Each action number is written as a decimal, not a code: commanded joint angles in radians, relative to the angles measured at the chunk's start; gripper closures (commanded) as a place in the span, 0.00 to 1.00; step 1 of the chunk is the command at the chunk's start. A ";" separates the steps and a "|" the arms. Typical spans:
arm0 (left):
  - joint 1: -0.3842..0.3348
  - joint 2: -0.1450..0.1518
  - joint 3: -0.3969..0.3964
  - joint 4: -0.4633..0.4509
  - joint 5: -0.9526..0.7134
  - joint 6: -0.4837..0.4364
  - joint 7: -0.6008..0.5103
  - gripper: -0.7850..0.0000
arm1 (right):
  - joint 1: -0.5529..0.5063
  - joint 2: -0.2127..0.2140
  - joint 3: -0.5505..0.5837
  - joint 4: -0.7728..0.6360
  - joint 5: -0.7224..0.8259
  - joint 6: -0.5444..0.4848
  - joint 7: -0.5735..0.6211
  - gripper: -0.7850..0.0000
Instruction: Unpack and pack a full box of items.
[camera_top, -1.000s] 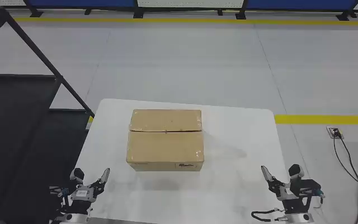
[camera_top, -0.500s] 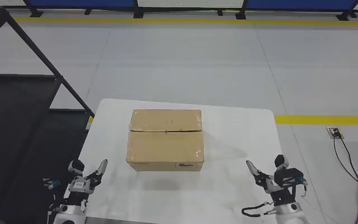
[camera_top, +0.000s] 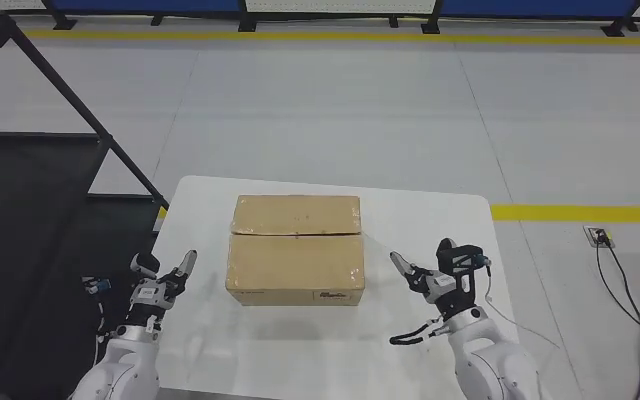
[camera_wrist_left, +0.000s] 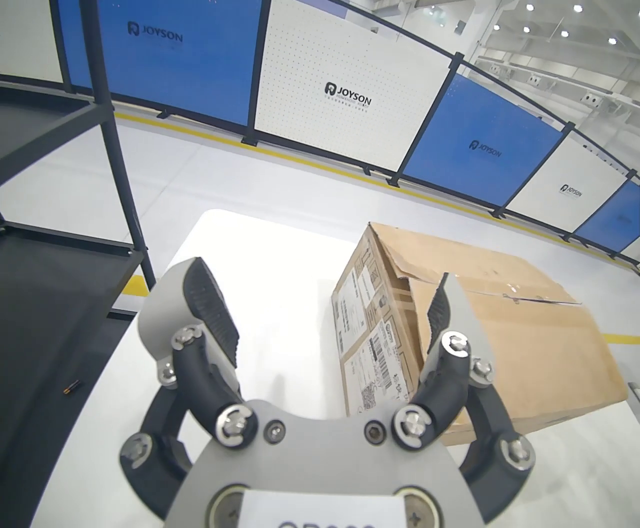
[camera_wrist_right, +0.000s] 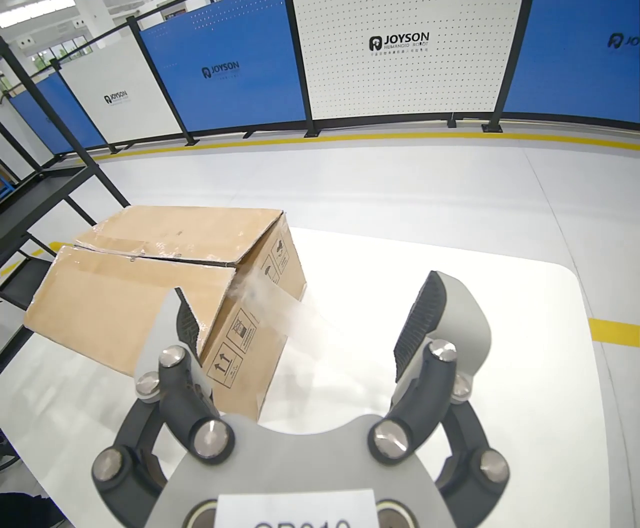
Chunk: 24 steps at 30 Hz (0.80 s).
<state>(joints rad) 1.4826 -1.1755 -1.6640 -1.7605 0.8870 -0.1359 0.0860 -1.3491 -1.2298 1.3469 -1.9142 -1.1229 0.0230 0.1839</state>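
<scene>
**Top view: shut box on the table, open jaws on either side**

The cardboard box (camera_top: 296, 250) sits flat on the white table (camera_top: 430, 215), a little toward 10 o'clock from the table's middle. Its two top flaps lie folded down and meet in a seam that runs from 9 to 3 o'clock across the lid. In the wrist views the seam gapes slightly and its edges look torn. A strip of clear tape (camera_wrist_right: 320, 335) hangs loose from the box's 3 o'clock end and trails down toward the table. Printed labels (camera_wrist_left: 367, 340) cover the 9 o'clock end face.

The left jaws hover between 8 and 9 o'clock from the box, over the table's edge. They are spread wide and hold nothing, and their ribbed pads (camera_wrist_left: 212, 310) are apart from the cardboard. The right jaws hang between 3 and 4 o'clock from the box, above bare table. They too are spread wide and hold nothing, near the box but not touching it. Both sets point roughly toward 12 o'clock.

A black rack (camera_top: 50, 230) stands on the floor at 9 o'clock from the table. A yellow line (camera_top: 565, 213) crosses the floor at 3 o'clock. Blue and white panels (camera_wrist_left: 350, 95) close off the room at 12 o'clock.
</scene>
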 joint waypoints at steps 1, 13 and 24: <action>0.000 0.000 0.000 0.000 0.000 -0.001 0.000 0.00 | -0.001 0.000 0.000 0.000 0.000 -0.001 -0.001 0.00; -0.062 -0.003 0.018 0.009 -0.045 0.015 -0.068 0.00 | 0.097 -0.010 -0.021 0.097 0.364 -0.177 0.134 0.00; -0.167 -0.006 0.037 0.115 -0.147 -0.030 -0.144 0.00 | 0.386 -0.020 -0.023 0.432 0.975 -0.298 0.543 0.00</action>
<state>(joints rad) 1.3160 -1.1818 -1.6246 -1.6471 0.7495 -0.1626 -0.0551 -0.9845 -1.2489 1.3301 -1.5114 -0.1881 -0.2646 0.6934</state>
